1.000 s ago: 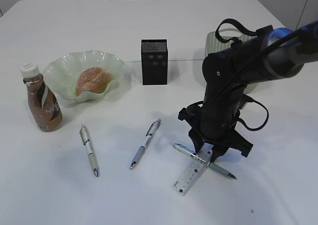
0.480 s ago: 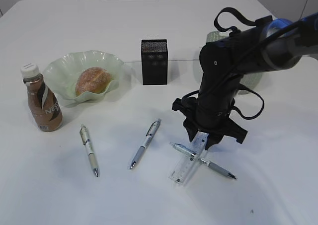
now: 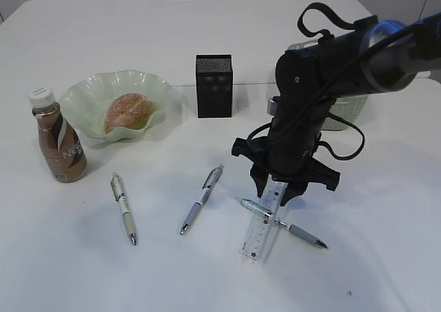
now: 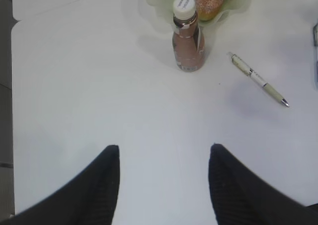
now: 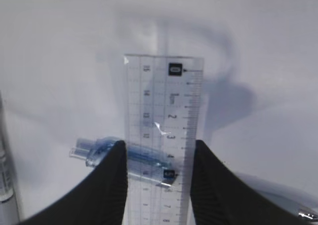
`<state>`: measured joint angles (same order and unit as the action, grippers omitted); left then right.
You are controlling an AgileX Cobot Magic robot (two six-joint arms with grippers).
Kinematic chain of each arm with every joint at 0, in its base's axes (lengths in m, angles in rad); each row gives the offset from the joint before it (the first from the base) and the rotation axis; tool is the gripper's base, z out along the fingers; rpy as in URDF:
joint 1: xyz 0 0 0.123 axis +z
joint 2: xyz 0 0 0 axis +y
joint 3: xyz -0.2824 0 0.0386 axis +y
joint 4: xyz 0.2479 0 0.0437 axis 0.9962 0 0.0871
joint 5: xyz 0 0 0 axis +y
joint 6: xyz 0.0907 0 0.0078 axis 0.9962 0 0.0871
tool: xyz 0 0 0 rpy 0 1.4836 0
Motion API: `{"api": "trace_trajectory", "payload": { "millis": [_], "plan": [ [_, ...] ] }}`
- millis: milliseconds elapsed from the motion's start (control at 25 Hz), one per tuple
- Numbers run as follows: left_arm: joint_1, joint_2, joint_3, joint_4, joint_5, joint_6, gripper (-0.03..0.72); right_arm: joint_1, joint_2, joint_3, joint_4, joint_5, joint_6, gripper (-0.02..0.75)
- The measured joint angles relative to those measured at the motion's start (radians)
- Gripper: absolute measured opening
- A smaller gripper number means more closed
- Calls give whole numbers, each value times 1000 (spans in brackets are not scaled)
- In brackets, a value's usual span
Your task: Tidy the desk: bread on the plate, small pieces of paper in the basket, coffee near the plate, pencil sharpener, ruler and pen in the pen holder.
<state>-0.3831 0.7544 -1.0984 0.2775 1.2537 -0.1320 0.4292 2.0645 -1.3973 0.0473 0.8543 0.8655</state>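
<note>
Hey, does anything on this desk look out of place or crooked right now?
Yes. The ruler hangs tilted from the right gripper, crossing above a pen. Two more pens lie loose on the desk, outside the pen holder.

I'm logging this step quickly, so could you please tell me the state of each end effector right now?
Left end effector: open, holding nothing above the desk.
Right end effector: closed on the ruler.

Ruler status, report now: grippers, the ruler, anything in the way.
Right gripper shut on ruler, top end raised. Left gripper open, empty. Pen lies under the ruler, crossing it.
</note>
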Motion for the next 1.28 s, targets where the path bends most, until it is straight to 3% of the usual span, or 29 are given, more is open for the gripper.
{"api": "trace_trajectory", "payload": {
  "millis": [440, 1280],
  "plan": [
    [0, 0, 0, -26, -4, 0, 401, 0, 2, -27, 24, 22, -120, 302],
    [0, 0, 0, -31, -10, 0, 401, 0, 10, -265, 11, 130, -509, 302]
  ]
}}
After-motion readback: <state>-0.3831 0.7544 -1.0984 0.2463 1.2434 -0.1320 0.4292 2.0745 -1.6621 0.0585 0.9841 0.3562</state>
